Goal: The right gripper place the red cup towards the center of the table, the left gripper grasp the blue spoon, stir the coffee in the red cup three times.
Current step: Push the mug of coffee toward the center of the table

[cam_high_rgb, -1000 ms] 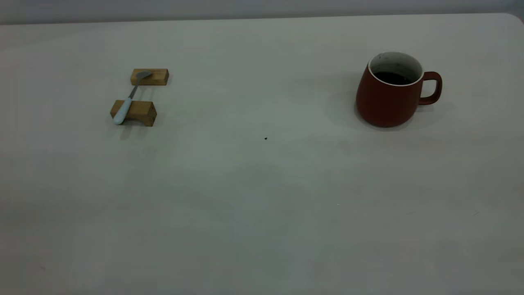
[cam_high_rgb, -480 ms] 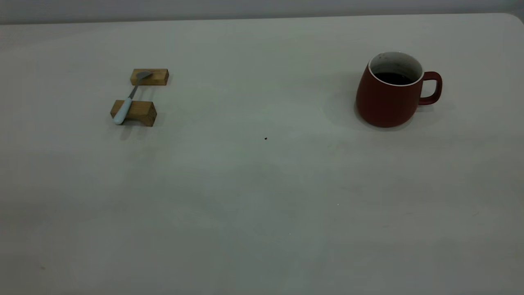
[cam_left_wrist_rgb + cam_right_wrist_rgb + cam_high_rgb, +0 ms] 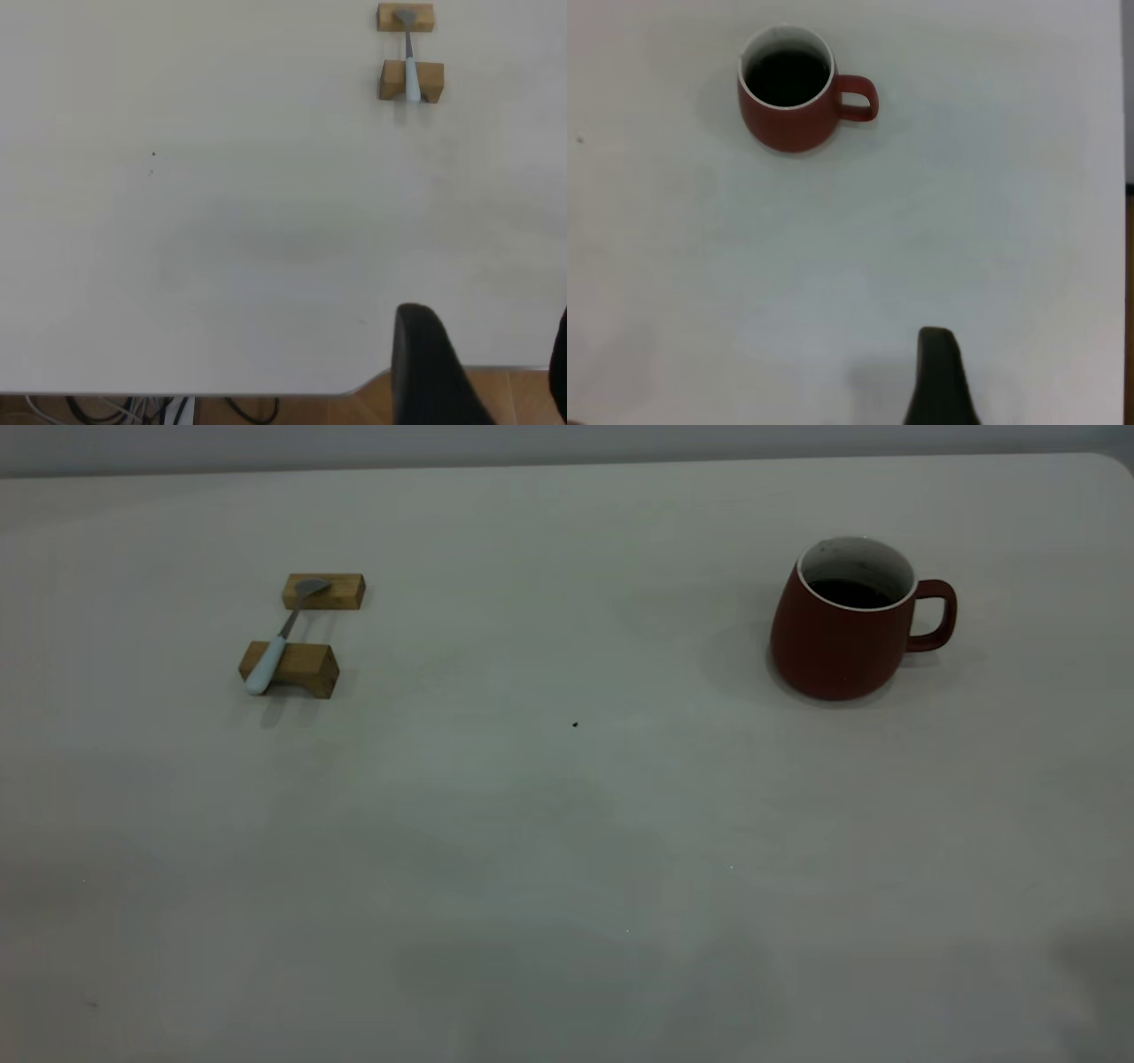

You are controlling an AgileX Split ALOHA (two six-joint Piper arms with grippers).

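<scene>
The red cup (image 3: 837, 642) stands upright at the right of the table (image 3: 567, 850), handle to the right, with dark coffee (image 3: 850, 593) inside. From the right wrist view the cup (image 3: 788, 115) is far ahead of my right gripper (image 3: 1028, 381). Only one of its fingers (image 3: 937, 376) shows, with bare table beside it. The blue spoon (image 3: 275, 651) lies across two wooden blocks at the left. In the left wrist view the spoon (image 3: 411, 71) is far from my left gripper (image 3: 492, 359), which is open and empty. Neither gripper shows in the exterior view.
The two wooden blocks (image 3: 306, 669) (image 3: 341, 592) hold the spoon off the table. A tiny dark speck (image 3: 575, 724) marks the middle. The table's near edge (image 3: 266, 392), with floor and cables below, lies right by the left gripper.
A dim shadow has spread over the table's near right corner in the exterior view. Cup, spoon and blocks have not moved.
</scene>
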